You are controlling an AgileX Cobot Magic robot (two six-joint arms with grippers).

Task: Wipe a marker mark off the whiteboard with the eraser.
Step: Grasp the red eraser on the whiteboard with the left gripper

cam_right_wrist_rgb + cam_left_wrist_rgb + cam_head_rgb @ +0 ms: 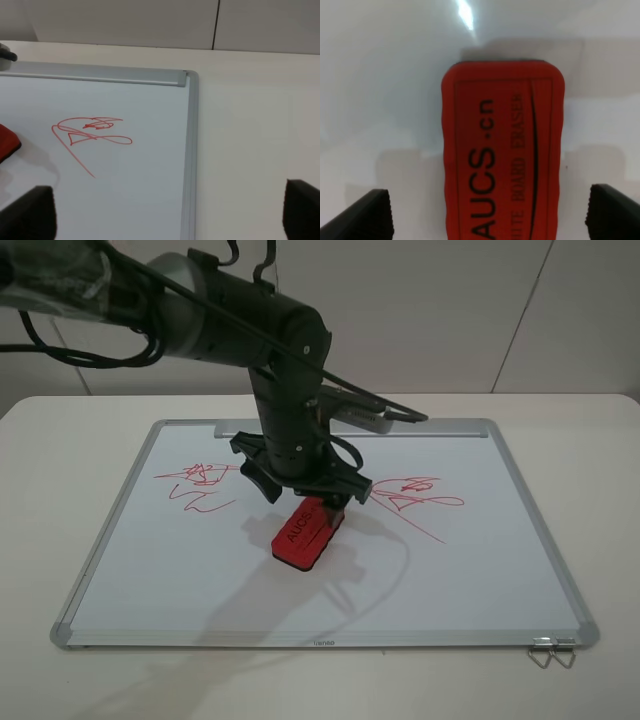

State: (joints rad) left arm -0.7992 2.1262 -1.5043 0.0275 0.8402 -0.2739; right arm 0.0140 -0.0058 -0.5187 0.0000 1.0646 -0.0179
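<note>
Marker mark point(200, 485) visible overhead and in right wrist view, left hand point(490, 215) splayed over eraser point(308, 532) — right hand point(167, 212) splayed

You have a pale cream table point(60, 680) with rounded corners filling the lower part of the frame. Behind it, across the top, stands a plain off-white panelled wall point(450, 310), split at upper right by a thin dark slanting seam point(522, 320). The light is soft and leaves faint shadows on the tabletop.
</note>
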